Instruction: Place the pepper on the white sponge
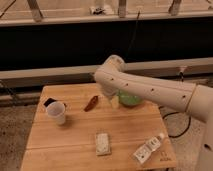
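Broadly: the wooden table (75,135) fills the lower scene, and the white arm (150,90) reaches in from the right over its far side. It ends in the gripper (113,100), which hangs low beside the left edge of the green bowl (131,98); wide or narrow, cannot tell. The white cup (57,112) stands well to the gripper's left in view, and the clear bottle (148,148) lies on its side well off toward the near right corner. The white sponge (102,143) lies flat nearer the camera than the gripper, well apart from it; the pepper (91,104) lies on the table just left of the gripper, apart from the sponge.
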### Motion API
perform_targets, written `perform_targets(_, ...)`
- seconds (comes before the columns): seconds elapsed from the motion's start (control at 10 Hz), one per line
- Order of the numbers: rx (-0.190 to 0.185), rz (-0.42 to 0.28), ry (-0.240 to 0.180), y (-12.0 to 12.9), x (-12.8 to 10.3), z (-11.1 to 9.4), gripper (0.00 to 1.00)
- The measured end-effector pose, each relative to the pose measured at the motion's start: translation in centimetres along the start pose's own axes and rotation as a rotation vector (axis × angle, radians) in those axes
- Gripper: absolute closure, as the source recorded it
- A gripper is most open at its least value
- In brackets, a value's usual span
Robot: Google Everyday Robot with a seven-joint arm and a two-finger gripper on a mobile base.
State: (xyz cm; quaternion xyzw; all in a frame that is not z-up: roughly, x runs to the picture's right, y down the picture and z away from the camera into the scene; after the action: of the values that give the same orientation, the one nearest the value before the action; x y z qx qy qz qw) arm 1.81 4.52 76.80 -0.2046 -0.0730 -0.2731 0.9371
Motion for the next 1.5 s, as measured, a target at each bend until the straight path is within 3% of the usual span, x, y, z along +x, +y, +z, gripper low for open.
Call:
perform_targets(1.0,-0.002,-0.149,-0.035,-3.1,-1.7,2.0,0.2)
perform_targets(1.5,-0.03,-0.197,-0.048,-4.0,-2.5,4.0,0.2)
